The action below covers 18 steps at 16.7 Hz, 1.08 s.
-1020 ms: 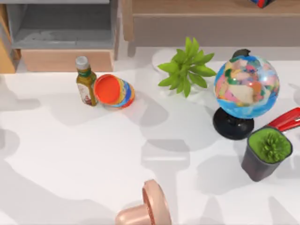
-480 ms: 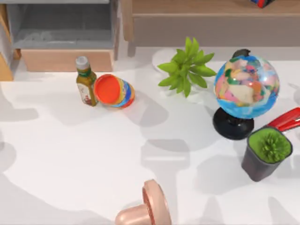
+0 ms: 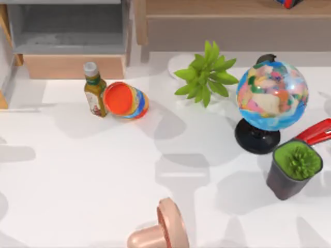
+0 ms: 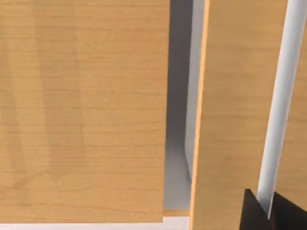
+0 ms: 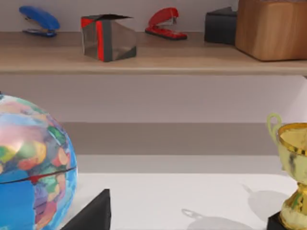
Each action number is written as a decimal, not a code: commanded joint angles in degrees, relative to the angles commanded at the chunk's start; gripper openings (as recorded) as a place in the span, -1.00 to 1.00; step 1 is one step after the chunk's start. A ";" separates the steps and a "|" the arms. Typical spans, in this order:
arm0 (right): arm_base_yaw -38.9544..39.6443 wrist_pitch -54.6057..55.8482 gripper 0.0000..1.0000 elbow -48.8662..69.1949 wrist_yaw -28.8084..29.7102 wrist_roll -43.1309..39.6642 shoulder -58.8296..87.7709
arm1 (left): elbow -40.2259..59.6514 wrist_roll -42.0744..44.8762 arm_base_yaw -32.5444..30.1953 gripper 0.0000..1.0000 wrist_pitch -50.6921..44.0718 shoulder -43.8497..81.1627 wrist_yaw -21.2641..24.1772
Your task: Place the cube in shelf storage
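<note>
Cube (image 5: 108, 37) sits on shelf storage (image 5: 158, 60) board, between blue stapler (image 5: 38, 20) and red stapler (image 5: 165, 23); shelf at 1 o'clock of bench (image 3: 103, 170), beyond globe (image 3: 272, 95). My left jaws face wood panels (image 4: 81, 110), my right jaws face the shelf; can't tell if either is spread or pressed together

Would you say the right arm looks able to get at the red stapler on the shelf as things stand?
Probably yes. In the right wrist view the red stapler lies on the open shelf with nothing in front of it, and the globe stands on the table, below shelf level.
</note>
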 joint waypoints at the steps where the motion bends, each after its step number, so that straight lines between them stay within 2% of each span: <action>1: 0.00 0.00 1.00 0.00 0.00 0.00 0.00 | -0.04 0.00 0.02 -1.00 0.04 -0.03 0.03; 5: 0.00 0.00 1.00 0.00 0.00 0.00 0.00 | -0.72 0.12 0.73 -1.00 0.58 -0.29 0.37; 12: 0.00 0.00 1.00 0.00 0.00 0.00 0.00 | -11.86 0.47 7.10 -1.00 6.81 -4.55 6.99; 16: 0.00 0.00 1.00 0.00 0.00 0.00 0.00 | -12.00 0.48 7.20 -1.00 6.93 -4.63 7.11; 18: 0.00 0.00 1.00 0.00 0.00 0.00 0.00 | -12.00 0.48 7.20 -0.70 6.93 -4.63 7.11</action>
